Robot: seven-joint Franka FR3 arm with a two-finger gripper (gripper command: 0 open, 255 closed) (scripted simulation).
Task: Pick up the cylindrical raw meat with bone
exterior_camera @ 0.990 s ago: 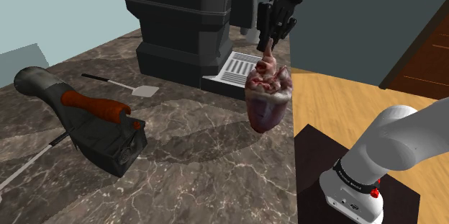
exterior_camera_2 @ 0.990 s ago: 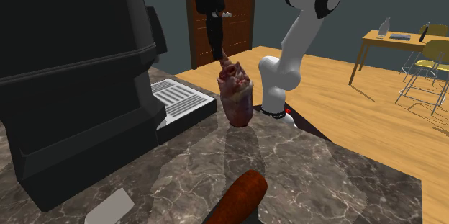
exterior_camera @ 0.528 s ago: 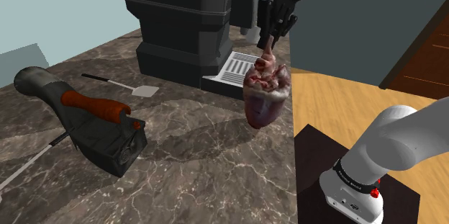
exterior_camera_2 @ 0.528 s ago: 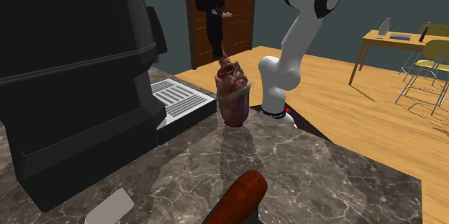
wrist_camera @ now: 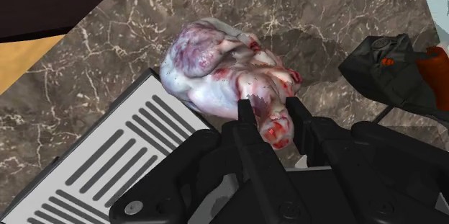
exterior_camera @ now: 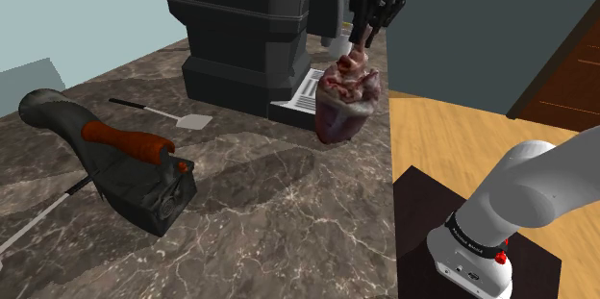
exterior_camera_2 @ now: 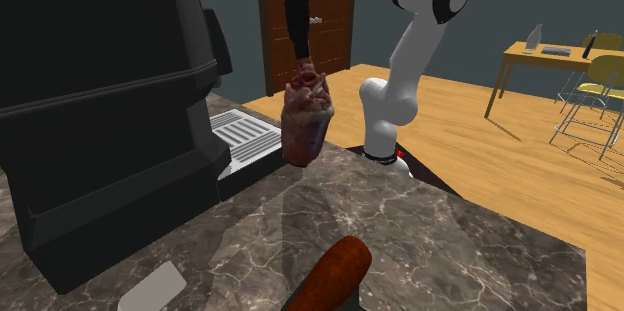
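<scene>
Gripper (exterior_camera: pixel 360 41) clenched on bony tip of raw meat (exterior_camera: pixel 346 105), meat hanging clear above marbled desk (exterior_camera: pixel 260 220), beside dark machine (exterior_camera: pixel 240 28).

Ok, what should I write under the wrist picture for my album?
Black fingers clasp the raw meat by its narrow end, above the marbled counter.

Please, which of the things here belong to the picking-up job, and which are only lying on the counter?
Belong to the job:
- raw meat, hanging above the counter
- gripper, shut on the meat's narrow top end

Only lying about:
- large dark machine and its slotted tray
- flat spatula
- dark grey tool with an orange-red piece on it
</scene>
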